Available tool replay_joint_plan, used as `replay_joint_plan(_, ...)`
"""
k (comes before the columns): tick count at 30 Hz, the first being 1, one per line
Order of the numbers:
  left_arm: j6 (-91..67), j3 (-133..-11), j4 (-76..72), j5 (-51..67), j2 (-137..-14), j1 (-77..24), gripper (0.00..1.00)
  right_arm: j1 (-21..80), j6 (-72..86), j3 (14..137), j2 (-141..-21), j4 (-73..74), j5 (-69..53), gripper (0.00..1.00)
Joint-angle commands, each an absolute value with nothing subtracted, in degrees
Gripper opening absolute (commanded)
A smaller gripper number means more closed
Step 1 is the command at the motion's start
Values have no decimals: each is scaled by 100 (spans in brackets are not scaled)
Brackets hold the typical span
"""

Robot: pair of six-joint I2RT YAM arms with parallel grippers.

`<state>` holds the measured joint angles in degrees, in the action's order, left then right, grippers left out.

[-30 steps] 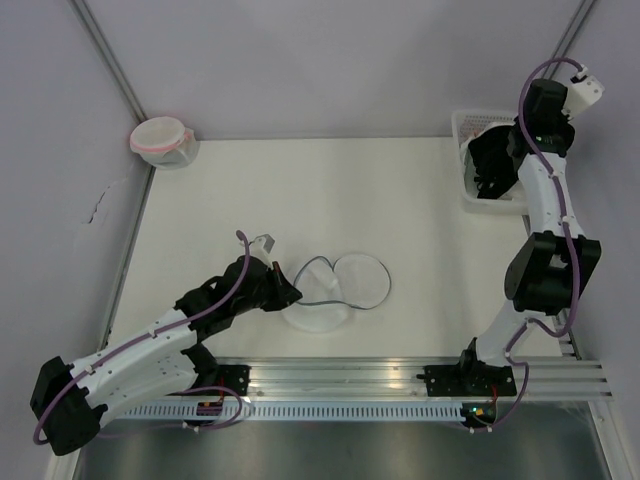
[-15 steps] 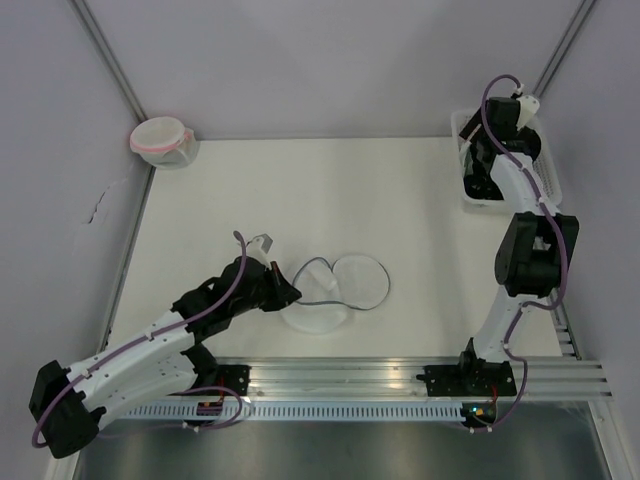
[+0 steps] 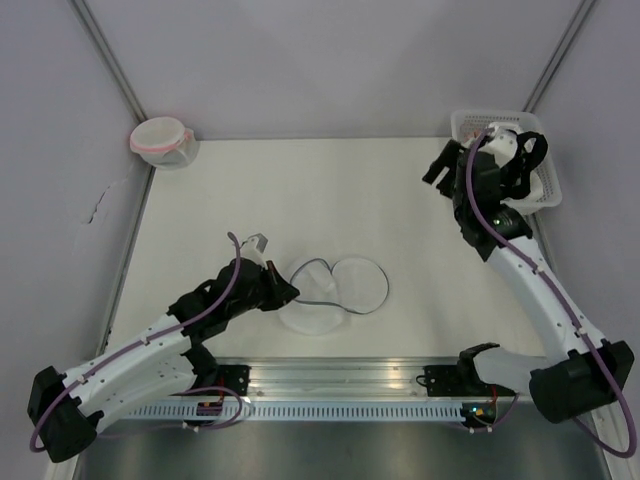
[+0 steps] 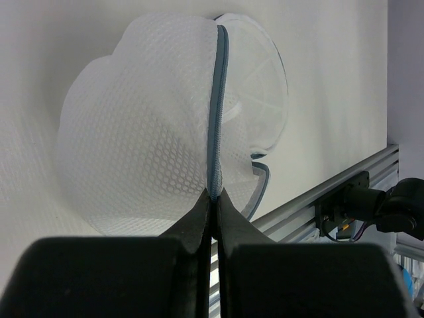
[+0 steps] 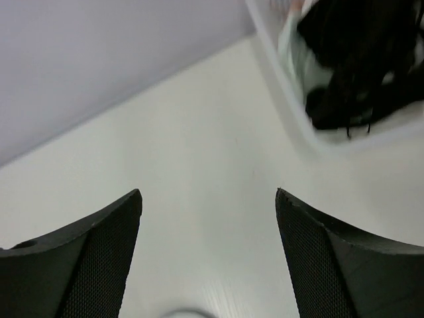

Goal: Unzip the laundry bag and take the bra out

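The laundry bag [image 3: 335, 290] lies near the table's front, unzipped, with its round halves spread apart. In the left wrist view the white mesh bag [image 4: 152, 132] bulges up, its grey-blue rim running down into my left gripper [image 4: 213, 195]. That left gripper [image 3: 292, 293] is shut on the rim at the bag's left edge. The black bra [image 5: 358, 53] lies bunched in the white basket [image 5: 291, 112] at the back right. My right gripper [image 3: 437, 170] hangs open and empty just left of the basket, and in its own view the right gripper [image 5: 209, 199] has only bare table between the fingers.
The white slotted basket [image 3: 480, 118] stands in the back right corner. A round white pouch with a pink rim [image 3: 160, 140] sits at the back left corner. An aluminium rail [image 3: 400, 375] runs along the near edge.
My right gripper opened over the basket, left the bra in it, and swung out to the left over the table. The left gripper and the bag have not moved.
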<state>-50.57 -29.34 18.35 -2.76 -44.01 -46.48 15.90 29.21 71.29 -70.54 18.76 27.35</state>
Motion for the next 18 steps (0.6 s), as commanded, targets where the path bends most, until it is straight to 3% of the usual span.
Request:
replay_joint_plan(1,-5273,-2804,1714,-413,-4272,-4658,2,1862,3620,5754,-6620,2145,2049,86)
replay_joint_plan(8,-5423,-2619,1661,-404,-4131,-4658,2,2652,5070,3289,-5107,1091,257,83)
replay_joint_plan(13,-5511,-2558,1617,-360,-4025,-4658,2,3208,5799,2323,-4404,933,379,81)
replay_joint_plan(18,-5546,-2514,1530,-360,-4017,-4658,2,3296,6257,1724,-4640,283,26,78)
